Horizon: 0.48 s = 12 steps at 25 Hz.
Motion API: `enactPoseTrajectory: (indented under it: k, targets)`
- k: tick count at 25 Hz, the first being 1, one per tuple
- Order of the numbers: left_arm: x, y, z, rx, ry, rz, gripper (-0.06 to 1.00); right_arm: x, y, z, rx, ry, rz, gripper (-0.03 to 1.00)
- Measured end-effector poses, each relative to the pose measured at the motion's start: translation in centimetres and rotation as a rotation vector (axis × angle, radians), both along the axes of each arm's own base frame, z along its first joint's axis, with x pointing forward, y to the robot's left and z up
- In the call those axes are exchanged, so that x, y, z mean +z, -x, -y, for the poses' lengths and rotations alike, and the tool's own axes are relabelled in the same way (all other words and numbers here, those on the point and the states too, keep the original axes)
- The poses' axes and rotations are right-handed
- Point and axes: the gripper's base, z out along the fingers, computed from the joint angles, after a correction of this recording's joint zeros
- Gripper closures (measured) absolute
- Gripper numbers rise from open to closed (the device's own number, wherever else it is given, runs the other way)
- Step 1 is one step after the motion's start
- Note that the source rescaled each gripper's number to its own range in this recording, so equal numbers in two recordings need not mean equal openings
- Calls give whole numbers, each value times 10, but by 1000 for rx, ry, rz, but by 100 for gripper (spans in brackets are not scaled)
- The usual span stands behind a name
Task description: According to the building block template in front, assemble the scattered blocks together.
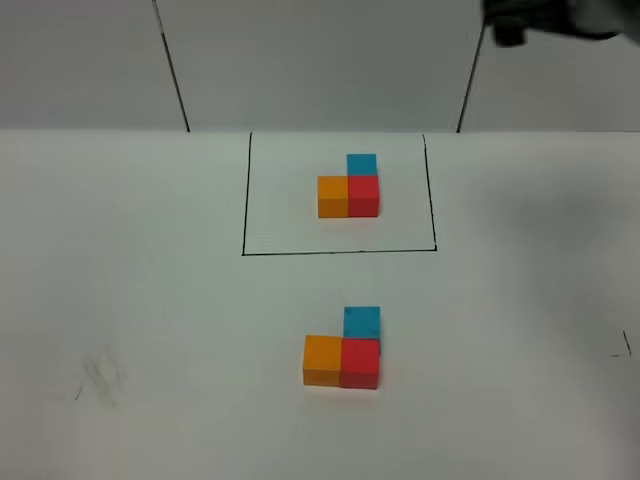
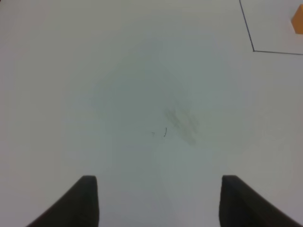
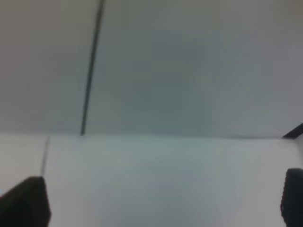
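The building block template (image 1: pixel 349 186) is an L of orange, red and blue cubes inside a black-line rectangle at the back middle. The scattered blocks sit joined in the same L nearer the front: orange cube (image 1: pixel 322 360) left, red cube (image 1: pixel 360 363) touching it on the right, light blue cube (image 1: pixel 361 322) behind the red. My left gripper (image 2: pixel 158 203) is open and empty over bare table; its view catches the rectangle's corner and the template's orange cube (image 2: pixel 297 21). My right gripper (image 3: pixel 163 203) is open and empty, raised at the back right (image 1: pixel 555 18), facing the wall.
The white table (image 1: pixel 150 300) has faint scuff marks at the front left (image 1: pixel 100 378) and a small pen mark at the right edge (image 1: pixel 624 345). A grey back wall with dark seams (image 1: pixel 172 65) stands behind the table.
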Motion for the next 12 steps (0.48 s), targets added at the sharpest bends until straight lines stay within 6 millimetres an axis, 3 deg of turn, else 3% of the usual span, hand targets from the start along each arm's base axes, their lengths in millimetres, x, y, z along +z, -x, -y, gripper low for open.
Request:
enactPoseTrajectory:
  k: [4,7,12]
  targets:
    - [0,0,0,0,0,0,70,43,18,72,-73,39,91,-3]
    - [0,0,0,0,0,0,70,63,44,112,-139,78,68,-3]
    - [0,0,0,0,0,0,70,88,107,152,-222,138,-55,-3]
